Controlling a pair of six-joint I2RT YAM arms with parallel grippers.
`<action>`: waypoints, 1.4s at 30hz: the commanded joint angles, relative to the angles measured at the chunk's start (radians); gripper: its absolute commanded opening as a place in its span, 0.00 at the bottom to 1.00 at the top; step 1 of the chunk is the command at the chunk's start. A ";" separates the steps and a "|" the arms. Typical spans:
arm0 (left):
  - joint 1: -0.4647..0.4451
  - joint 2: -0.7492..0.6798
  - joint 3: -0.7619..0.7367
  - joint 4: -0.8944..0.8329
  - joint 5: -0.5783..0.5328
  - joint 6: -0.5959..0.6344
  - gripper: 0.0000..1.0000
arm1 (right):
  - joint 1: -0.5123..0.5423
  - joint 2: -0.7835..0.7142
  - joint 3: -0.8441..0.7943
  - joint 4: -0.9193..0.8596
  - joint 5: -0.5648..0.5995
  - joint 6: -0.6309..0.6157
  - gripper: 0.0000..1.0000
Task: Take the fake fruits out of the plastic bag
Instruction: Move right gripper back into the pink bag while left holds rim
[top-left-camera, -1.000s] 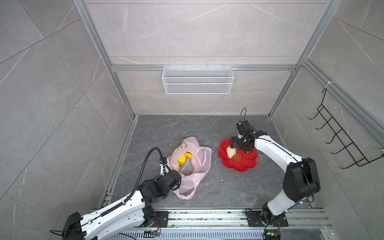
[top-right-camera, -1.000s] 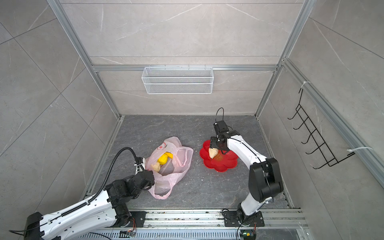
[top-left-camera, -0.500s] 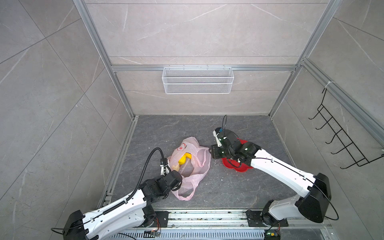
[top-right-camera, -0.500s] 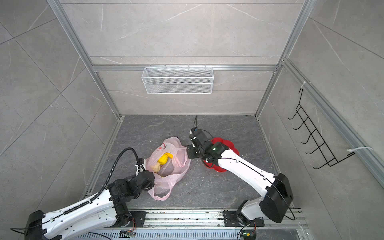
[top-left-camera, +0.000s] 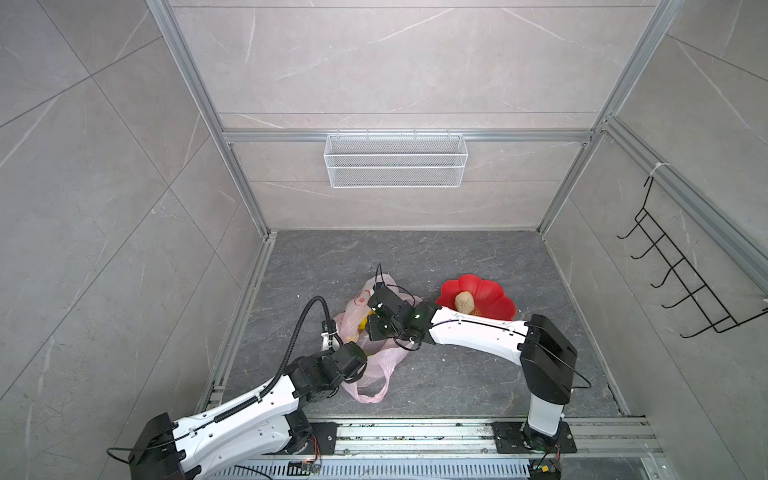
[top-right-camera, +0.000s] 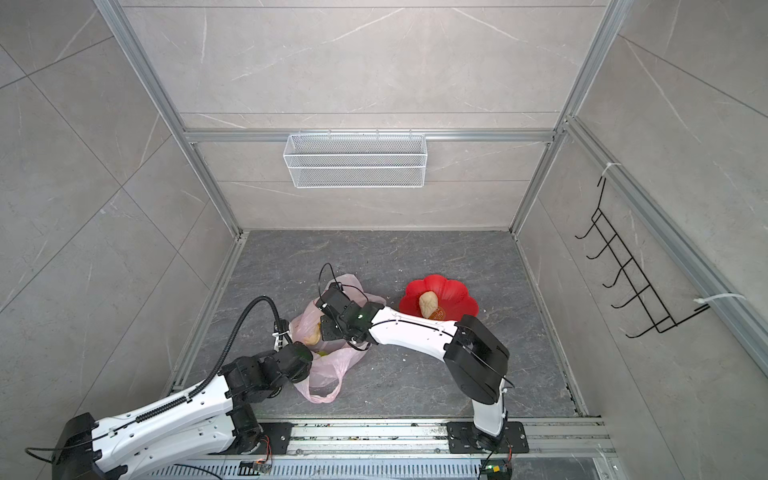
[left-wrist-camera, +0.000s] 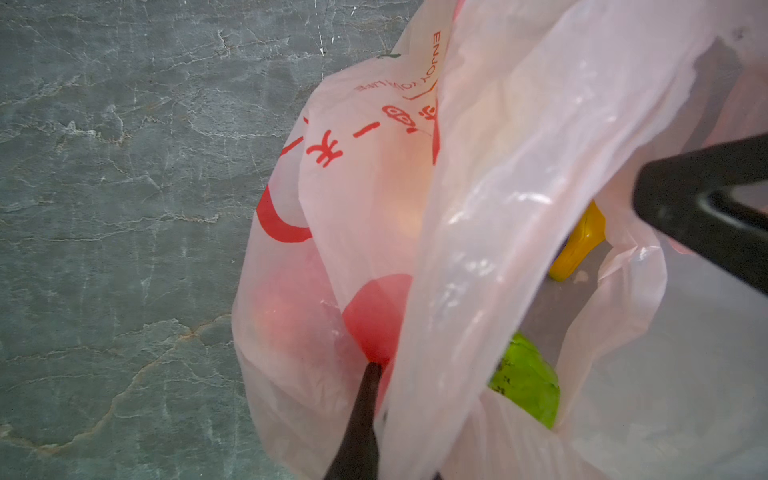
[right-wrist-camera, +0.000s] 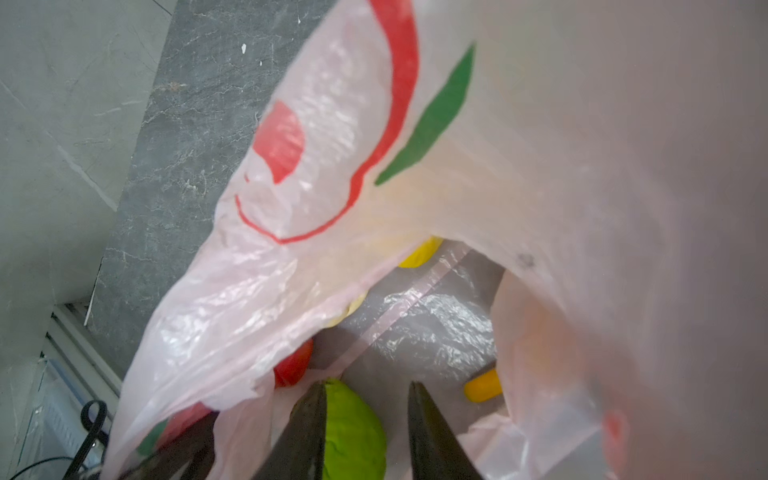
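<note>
Left gripper (left-wrist-camera: 372, 374) pinched shut on the plastic bag (left-wrist-camera: 478, 208), holding its mouth up between the arms; right gripper (right-wrist-camera: 365, 386), jaws apart inside, straddles a green fruit (right-wrist-camera: 353, 428), which likely needs clamping, then lifting to the red dish (top-left-camera: 494, 291).

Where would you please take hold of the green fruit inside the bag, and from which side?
Grip across the green fruit's rounded middle, coming in through the plastic bag's open mouth, where the right gripper points at it with open jaws. There it lies bare on the bag floor; film hangs over it elsewhere.
</note>
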 joint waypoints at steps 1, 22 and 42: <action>0.005 -0.005 0.005 0.007 0.001 -0.024 0.00 | 0.004 0.057 0.051 -0.007 0.046 0.051 0.36; 0.005 -0.109 -0.054 0.041 0.001 -0.018 0.00 | 0.001 0.197 0.082 0.125 0.111 0.329 0.68; 0.005 -0.123 -0.067 0.078 0.024 0.007 0.00 | -0.013 0.239 0.069 0.200 0.182 0.529 0.72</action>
